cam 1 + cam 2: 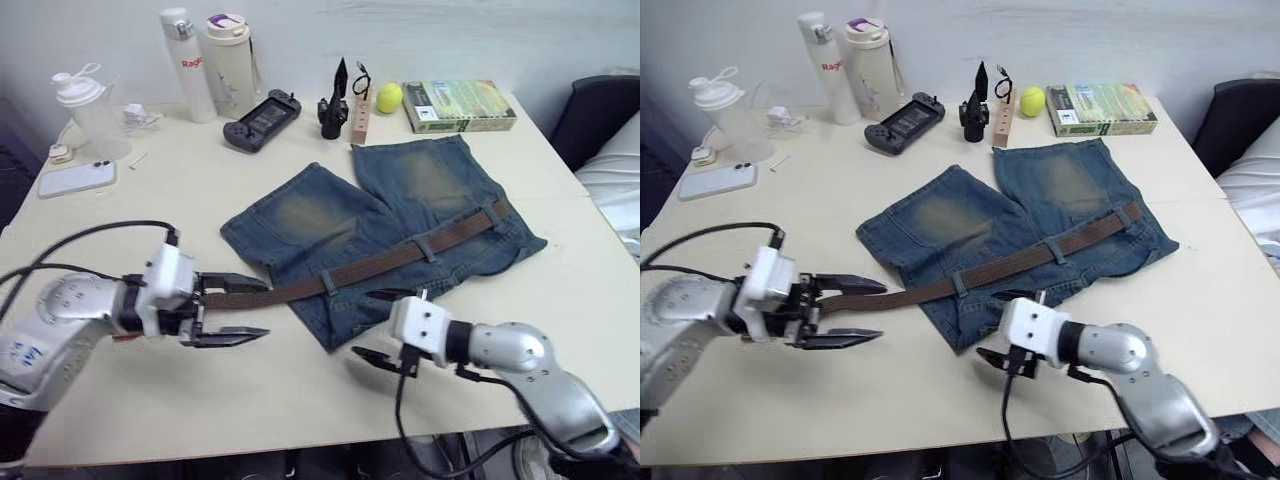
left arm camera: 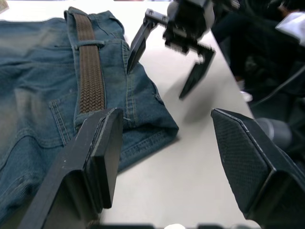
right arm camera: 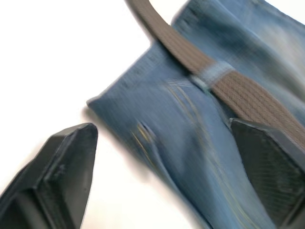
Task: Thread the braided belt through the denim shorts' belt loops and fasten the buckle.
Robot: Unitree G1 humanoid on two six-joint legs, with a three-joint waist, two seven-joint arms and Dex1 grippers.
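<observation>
The threading looks partly done: the braided belt (image 1: 400, 258) already passes under several belt loops (image 1: 329, 281) of the denim shorts (image 1: 380, 225) in the centre of the frame. Its free end reaches toward the lower left, beneath the spread fingers of the left gripper (image 1: 228, 310) — not clamped on it. The right gripper (image 1: 385, 328), lower centre, also stands apart near the shorts' corner. I cannot make out the buckle. Next, I judge, the ends must be brought together. The pale table (image 1: 300, 390) carries bottles (image 1: 210, 60), a phone (image 1: 76, 179) and a book (image 1: 458, 105) along the top of the frame.
</observation>
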